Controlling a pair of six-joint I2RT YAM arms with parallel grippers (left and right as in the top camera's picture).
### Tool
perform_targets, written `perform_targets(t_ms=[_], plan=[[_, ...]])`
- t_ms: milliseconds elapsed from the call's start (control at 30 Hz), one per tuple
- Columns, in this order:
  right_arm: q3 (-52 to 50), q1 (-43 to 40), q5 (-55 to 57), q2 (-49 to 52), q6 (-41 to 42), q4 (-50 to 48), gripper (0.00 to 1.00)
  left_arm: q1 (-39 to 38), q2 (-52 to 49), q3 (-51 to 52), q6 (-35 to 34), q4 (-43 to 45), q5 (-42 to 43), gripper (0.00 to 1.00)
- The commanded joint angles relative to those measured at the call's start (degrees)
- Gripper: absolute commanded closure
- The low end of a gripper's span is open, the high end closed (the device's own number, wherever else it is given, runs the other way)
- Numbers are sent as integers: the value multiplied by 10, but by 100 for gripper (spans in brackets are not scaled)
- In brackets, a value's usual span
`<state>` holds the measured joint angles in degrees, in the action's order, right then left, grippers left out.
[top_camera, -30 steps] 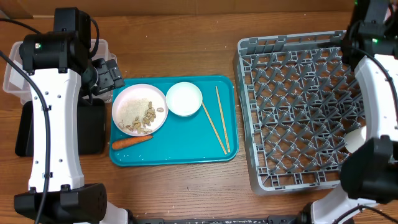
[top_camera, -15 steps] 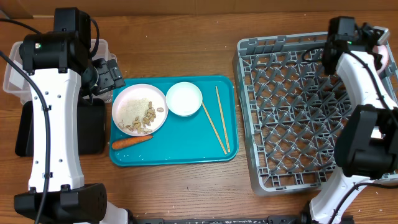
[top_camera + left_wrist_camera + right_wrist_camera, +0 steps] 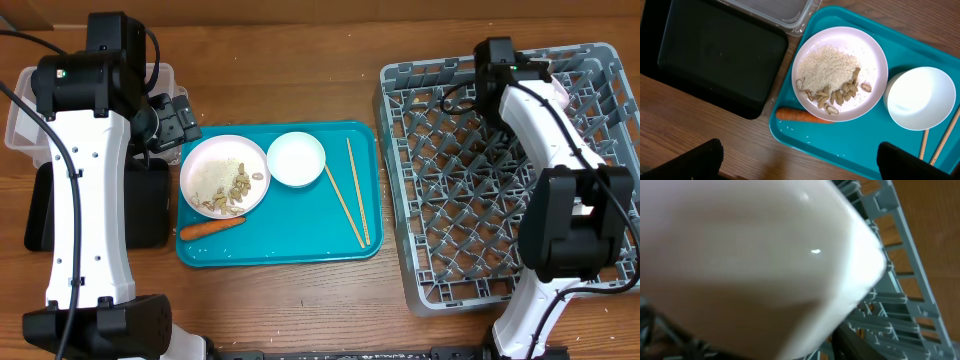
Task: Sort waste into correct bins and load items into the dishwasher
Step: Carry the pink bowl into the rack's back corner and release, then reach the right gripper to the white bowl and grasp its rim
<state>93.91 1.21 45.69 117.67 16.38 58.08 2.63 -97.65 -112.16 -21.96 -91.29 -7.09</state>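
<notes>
A pale plate point(image 3: 262, 165) with white rice point(image 3: 827, 67) and beige scraps, an empty white bowl point(image 3: 296, 158), chopsticks point(image 3: 352, 195) and an orange carrot point(image 3: 212, 228) lie on the teal tray point(image 3: 290, 240). My left gripper point(image 3: 800, 170) is open and empty above the table, just left of the tray, near the plate. My right gripper point(image 3: 497, 72) is over the far middle part of the grey rack point(image 3: 470, 190). It is opening around a pale bowl point(image 3: 755, 255), which fills the right wrist view and hides the fingertips.
The black tray point(image 3: 715, 55) lies left of the teal tray, with the clear tub point(image 3: 775, 10) behind it. Both are partly under my left arm in the overhead view. The rack's raised lattice walls point(image 3: 900, 305) surround my right gripper.
My right arm has swung from the rack's far right corner to its far middle part, carrying the pale bowl. The left arm has not moved.
</notes>
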Motion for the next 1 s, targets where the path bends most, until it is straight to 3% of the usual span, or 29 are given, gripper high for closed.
perform_targets(t_ms=[0, 67, 267, 500, 967], plan=[[2, 10, -19, -26, 5, -2, 40, 0, -5, -5, 1, 1, 3, 0], [15, 13, -59, -49, 2, -1, 33, 0, -5, -5, 1, 1, 3, 0], [78, 14, -311, -130, -90, -1, 24, 0, -5, -5, 1, 1, 3, 0], [92, 25, -652, -167, -126, -5, 22, 0, -5, -5, 1, 3, 6, 0], [83, 214, -656, -36, -153, -6, 21, 0, -5, -5, 0, 3, 8, 0]])
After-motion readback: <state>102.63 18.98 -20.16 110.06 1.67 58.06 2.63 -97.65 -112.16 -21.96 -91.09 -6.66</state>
